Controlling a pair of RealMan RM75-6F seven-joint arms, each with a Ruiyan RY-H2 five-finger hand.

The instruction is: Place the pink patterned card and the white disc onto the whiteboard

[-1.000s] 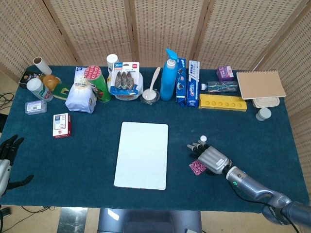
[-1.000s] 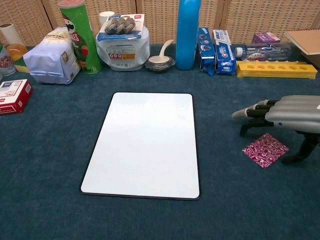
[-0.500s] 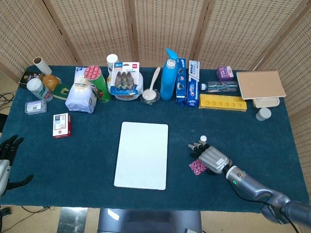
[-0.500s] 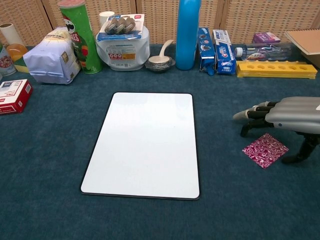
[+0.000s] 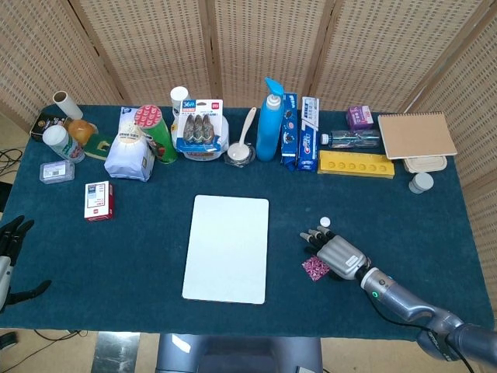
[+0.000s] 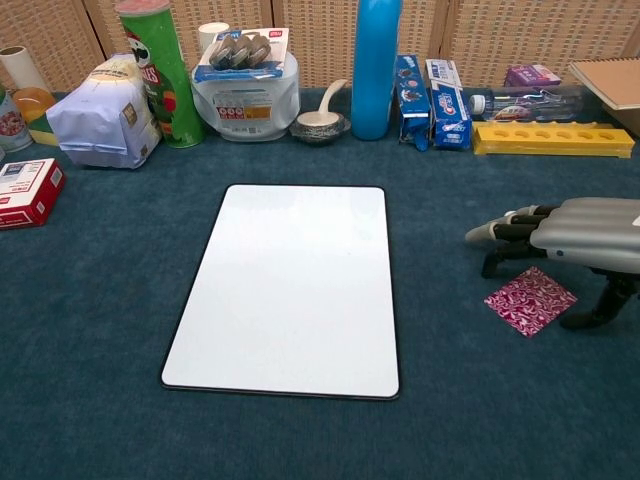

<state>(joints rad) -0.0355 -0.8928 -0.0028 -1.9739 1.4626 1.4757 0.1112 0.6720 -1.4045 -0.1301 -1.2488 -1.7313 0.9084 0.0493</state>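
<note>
The right hand [image 6: 590, 232] is hovering over the pink patterned square card [image 6: 531, 299], fingers [image 6: 500, 231] extended and grasping nothing, apparently positioning for pickup. Card and small white disc [image 5: 325, 221] are lying right of the white rectangular whiteboard [image 6: 295, 285].

A table [image 5: 140, 249] covered in dark teal cloth is seen, with a whiteboard [image 5: 227, 247] laid flat near its middle and a pink patterned card [image 5: 314, 268] and a small white disc [image 5: 325, 222] set apart to its right. Along the far edge are ranged a blue bottle [image 5: 269, 122], a green crisp can [image 5: 158, 134], a white bag [image 5: 129, 155], toothpaste boxes [image 5: 310, 133], a yellow tray [image 5: 356, 165] and a brown notebook [image 5: 416, 134]. A small red box [image 5: 99, 200] is placed toward the left side.
</note>
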